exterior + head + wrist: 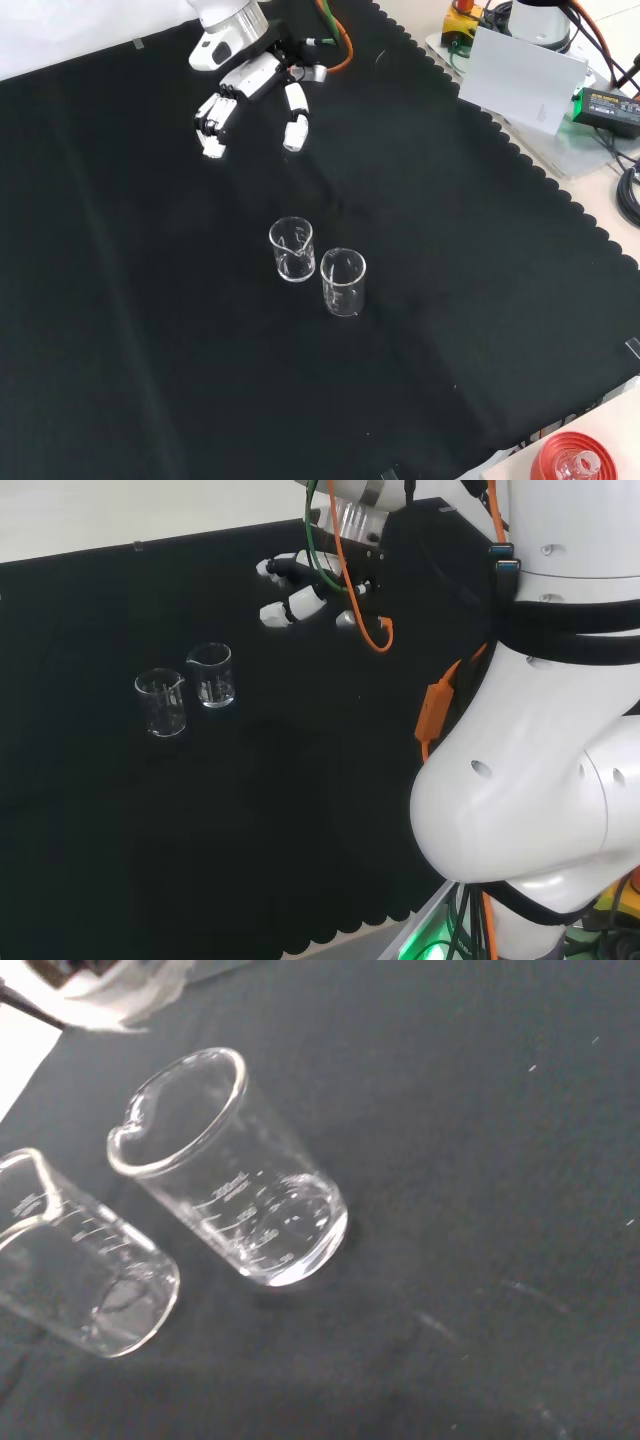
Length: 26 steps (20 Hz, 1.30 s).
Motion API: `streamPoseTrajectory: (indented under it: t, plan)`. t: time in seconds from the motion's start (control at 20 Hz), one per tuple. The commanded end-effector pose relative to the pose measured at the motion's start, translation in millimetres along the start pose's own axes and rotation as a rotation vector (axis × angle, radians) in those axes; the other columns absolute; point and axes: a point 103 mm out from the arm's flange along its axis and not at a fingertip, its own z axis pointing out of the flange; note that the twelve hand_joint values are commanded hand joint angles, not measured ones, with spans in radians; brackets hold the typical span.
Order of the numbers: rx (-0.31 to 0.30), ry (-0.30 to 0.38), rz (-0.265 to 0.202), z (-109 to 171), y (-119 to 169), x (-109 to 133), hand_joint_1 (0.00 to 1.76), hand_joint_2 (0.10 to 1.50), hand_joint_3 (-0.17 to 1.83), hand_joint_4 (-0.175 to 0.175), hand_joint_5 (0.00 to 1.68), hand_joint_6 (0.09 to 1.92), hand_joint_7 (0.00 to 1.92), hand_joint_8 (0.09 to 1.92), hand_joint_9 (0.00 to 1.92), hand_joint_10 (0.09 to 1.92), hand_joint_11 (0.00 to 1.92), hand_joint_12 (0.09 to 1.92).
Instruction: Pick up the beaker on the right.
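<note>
a: so, where does the target stand?

b: two clear beakers stand upright, just beside each other, near the middle of the black cloth (pixel 90 810). i take the right beaker (pixel 211 675) as the one on the right in the head view; in the front view it is the farther one (pixel 292 249), and it is the nearer one in the wrist view (pixel 230 1175). the other beaker (pixel 161 703) sits to its left in the head view, nearer the camera in the front view (pixel 343 282).

a: and the hand?

b: the hand (pixel 300 592) hangs above the cloth, well apart from both beakers, fingers (pixel 213 120) relaxed and spread, holding nothing.

a: how do i do this step well?

b: my judgement: i bring the hand down from the side it is already on, so the target is met first, with thumb and fingers on opposite walls below the rim.

a: what stands in the way?

b: chiefly the neighbour; a finger slipped into the narrow gap could knock it. the grey box (pixel 525 80) and cables at the bench edge lie well apart.
</note>
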Motion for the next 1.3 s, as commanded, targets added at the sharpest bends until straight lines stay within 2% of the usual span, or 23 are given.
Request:
streamPoseTrajectory:
  t: [0.05, 0.35, 0.85, 1.3]
  plan:
    - [0.041, 0.095, -0.055, 25, 4, 0, 0.77, 0.55, 0.59, -0.083, 0.31, 0.09, 0.18, 0.64, 0.30, 0.69, 0.00, 1.15]
    - [0.064, 0.117, -0.075, 44, 9, 2, 0.78, 0.52, 0.63, -0.082, 0.30, 0.09, 0.19, 0.64, 0.31, 0.68, 0.00, 1.16]
    - [0.032, 0.173, -0.101, 72, 16, 5, 0.82, 0.50, 0.68, -0.087, 0.26, 0.09, 0.19, 0.65, 0.32, 0.67, 0.00, 1.18]
    - [0.027, 0.198, -0.087, 86, 23, 0, 0.78, 0.48, 0.66, -0.088, 0.26, 0.09, 0.19, 0.66, 0.33, 0.68, 0.00, 1.18]
